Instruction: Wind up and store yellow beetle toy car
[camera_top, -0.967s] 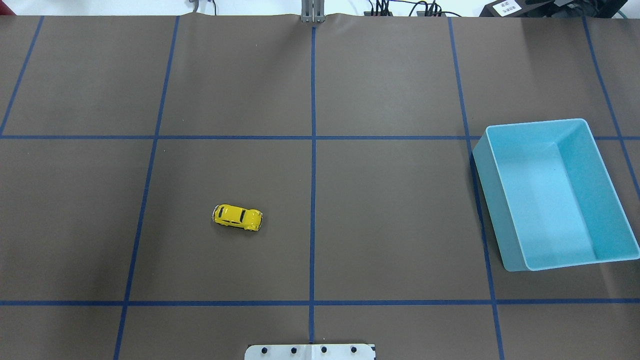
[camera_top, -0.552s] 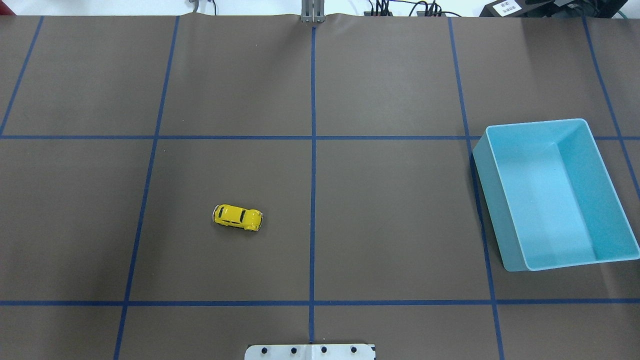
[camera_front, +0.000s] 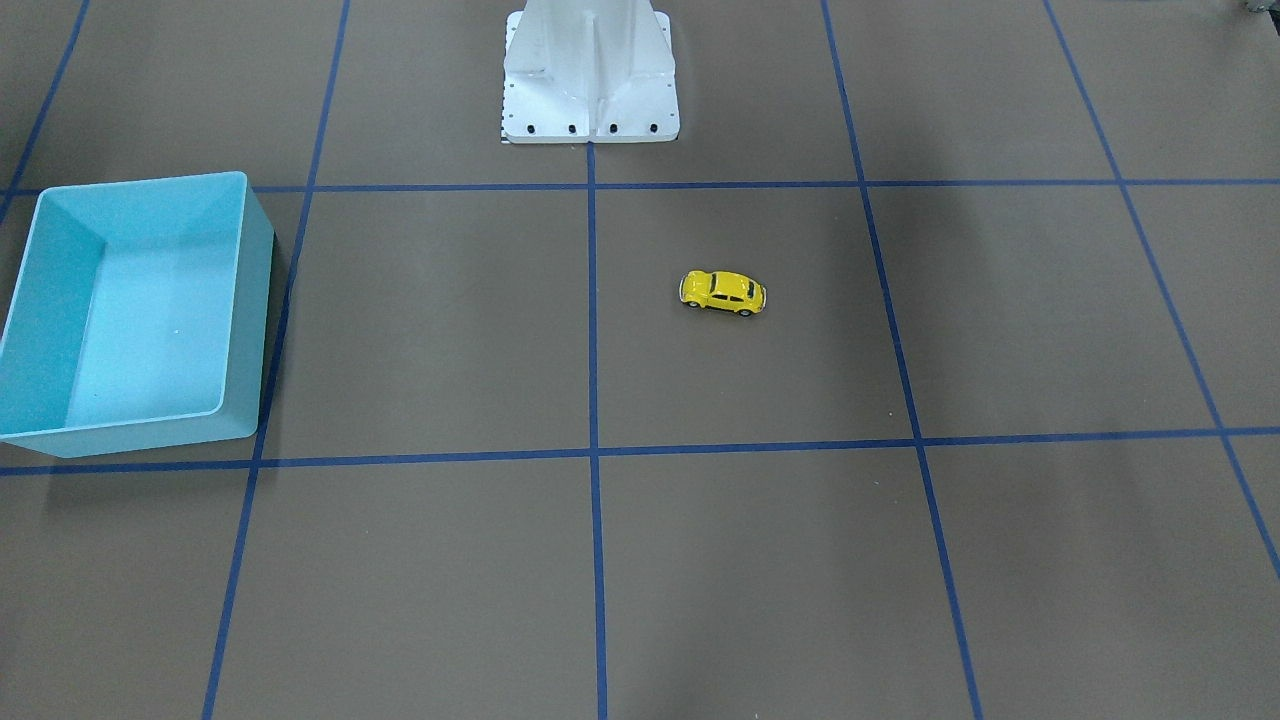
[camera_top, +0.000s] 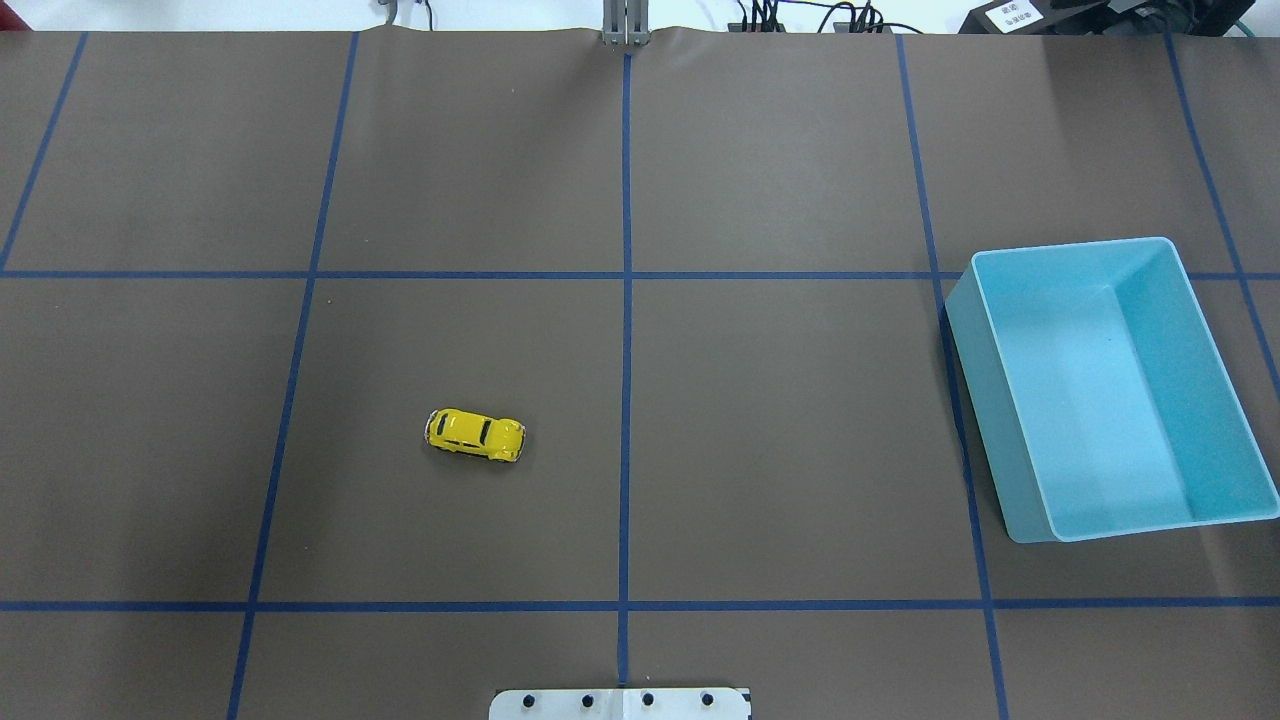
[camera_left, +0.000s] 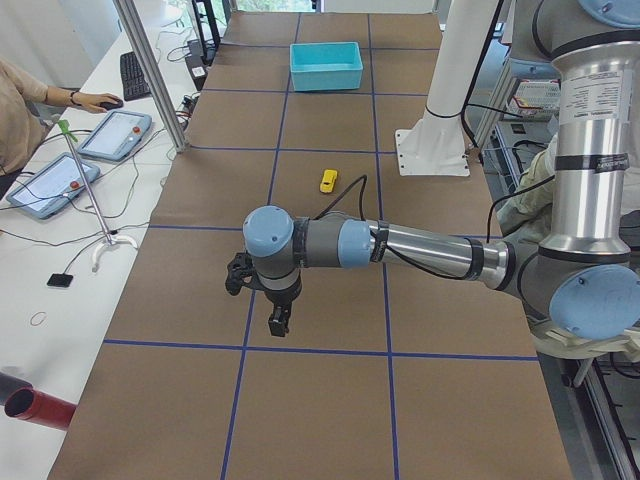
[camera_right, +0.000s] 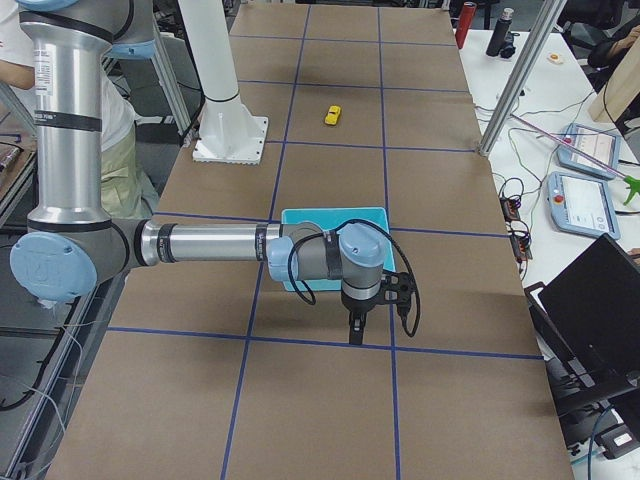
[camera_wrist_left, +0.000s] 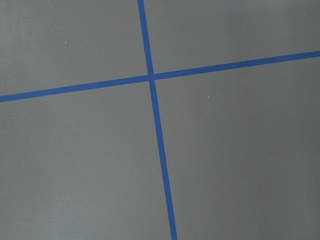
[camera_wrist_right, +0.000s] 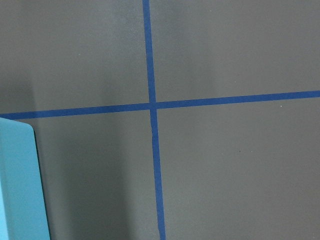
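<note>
The yellow beetle toy car (camera_top: 475, 434) stands on its wheels on the brown table cover, left of the centre line; it also shows in the front view (camera_front: 722, 292) and both side views (camera_left: 328, 180) (camera_right: 333, 115). The left gripper (camera_left: 278, 322) hangs over the table's left end, far from the car, and points down. The right gripper (camera_right: 355, 330) hangs just beyond the light blue bin (camera_top: 1070, 250) at the right end. Both grippers show only in the side views, so I cannot tell whether they are open or shut. The wrist views show only taped table and, in the right one, a corner of the bin.
The light blue bin (camera_front: 140, 180) holds nothing and sits at the table's right side; its corner shows in the right wrist view (camera_wrist_right: 20, 185). The white robot base (camera_front: 590, 70) stands at the near middle edge. Blue tape lines grid the cover.
</note>
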